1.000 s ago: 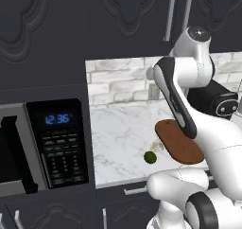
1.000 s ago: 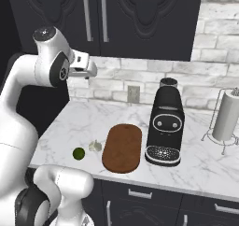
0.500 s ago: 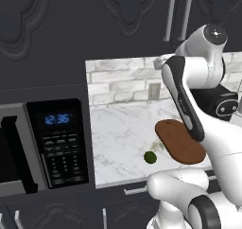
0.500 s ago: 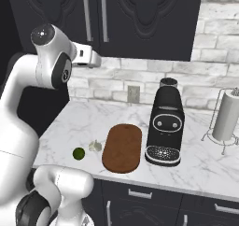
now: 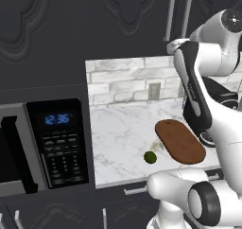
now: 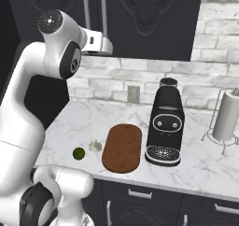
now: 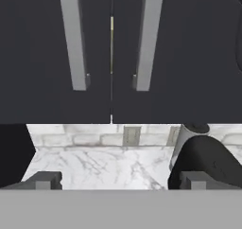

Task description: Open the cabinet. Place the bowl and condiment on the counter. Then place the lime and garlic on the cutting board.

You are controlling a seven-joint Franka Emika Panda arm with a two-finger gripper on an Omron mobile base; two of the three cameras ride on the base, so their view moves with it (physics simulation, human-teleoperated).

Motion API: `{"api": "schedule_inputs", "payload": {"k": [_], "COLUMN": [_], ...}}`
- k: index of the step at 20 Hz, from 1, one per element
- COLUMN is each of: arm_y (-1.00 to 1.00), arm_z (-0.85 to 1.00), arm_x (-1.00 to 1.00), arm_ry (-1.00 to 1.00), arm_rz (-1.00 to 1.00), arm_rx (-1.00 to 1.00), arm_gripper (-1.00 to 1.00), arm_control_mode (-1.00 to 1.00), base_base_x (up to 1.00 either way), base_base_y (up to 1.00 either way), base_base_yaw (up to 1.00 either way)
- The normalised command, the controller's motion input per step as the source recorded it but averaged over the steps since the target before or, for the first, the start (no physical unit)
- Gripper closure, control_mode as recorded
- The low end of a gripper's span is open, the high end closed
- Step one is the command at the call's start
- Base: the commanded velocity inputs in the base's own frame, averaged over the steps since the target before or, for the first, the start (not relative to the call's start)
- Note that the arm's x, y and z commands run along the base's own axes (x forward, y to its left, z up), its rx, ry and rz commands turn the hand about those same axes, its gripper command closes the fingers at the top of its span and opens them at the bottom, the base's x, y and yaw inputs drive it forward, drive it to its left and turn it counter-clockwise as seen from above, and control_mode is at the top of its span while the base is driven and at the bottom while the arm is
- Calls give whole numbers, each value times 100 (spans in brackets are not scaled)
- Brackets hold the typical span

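The gripper (image 7: 120, 180) stands spread wide with nothing between its fingertips (image 7: 43, 180), raised in front of the cabinet (image 7: 111, 53), whose two doors are shut and whose silver bar handles (image 7: 74, 38) hang either side of the centre seam (their upper ends are cut off by the frame). In the right base view the hand shows plainly to the right of the arm's wrist, near those handles. Below, on the counter (image 6: 196, 157), the cutting board (image 6: 122, 147) lies near the front edge, bare. Just off its left end sits the garlic (image 6: 95, 146), small and hard to make out, and beside that, closer to the front left corner, the lime (image 6: 79, 153). A black coffee machine (image 6: 164, 128) stands just right of the board, and a paper towel holder (image 6: 224, 122) toward the right end, partly cut off.
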Motion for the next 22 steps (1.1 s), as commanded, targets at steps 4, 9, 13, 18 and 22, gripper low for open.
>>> {"api": "schedule_inputs", "payload": {"k": [4, 9, 13, 18, 22], "arm_y": [-46, -14, 0, -1, -3], "arm_z": [26, 2, 0, 3, 1], "arm_x": [8, 54, 82, 54, 54], "arm_ry": [-14, -9, -1, -2, -1], "arm_rz": [0, 0, 0, 0, 0], "arm_rx": [0, 0, 0, 0, 0], "arm_gripper": [-100, -100, -100, -100, -100], "arm_control_mode": [-100, -100, -100, -100, -100], "base_base_x": [0, 0, 0, 0, 0], "base_base_y": [0, 0, 0, 0, 0], "base_base_yaw": [0, 0, 0, 0, 0]}}
